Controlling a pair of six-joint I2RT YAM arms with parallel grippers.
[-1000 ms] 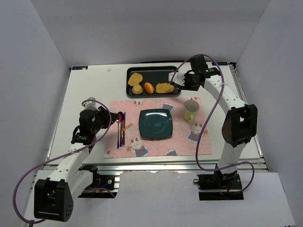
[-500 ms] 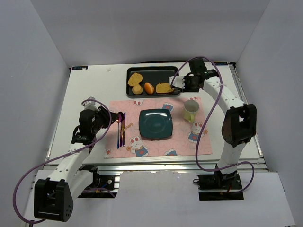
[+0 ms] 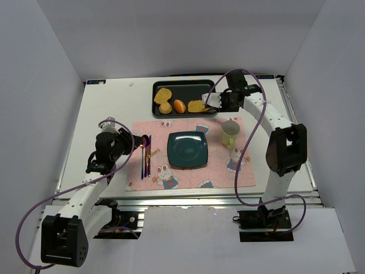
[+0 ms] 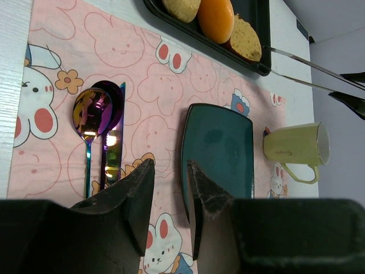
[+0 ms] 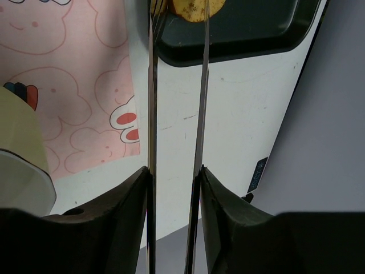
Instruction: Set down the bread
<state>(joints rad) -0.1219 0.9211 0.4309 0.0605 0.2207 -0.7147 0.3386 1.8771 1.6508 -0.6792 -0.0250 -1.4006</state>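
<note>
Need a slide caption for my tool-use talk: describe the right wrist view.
Right gripper holding metal tongs, tips at the bread in the black tray; yellow-green mug at lower left.

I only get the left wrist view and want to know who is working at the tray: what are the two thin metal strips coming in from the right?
Observer: They are the blades of tongs held by the right hand, as the right wrist view shows.
Operator: Have they got the bread?
Observer: That view shows the bread between the two blades at the picture's top edge. I cannot tell whether they pinch it.
Operator: Is anything in the tray beyond my frame?
Observer: Yes. From above, a paler toast slice lies at the left end of the tray, just beyond the round bun.
</note>
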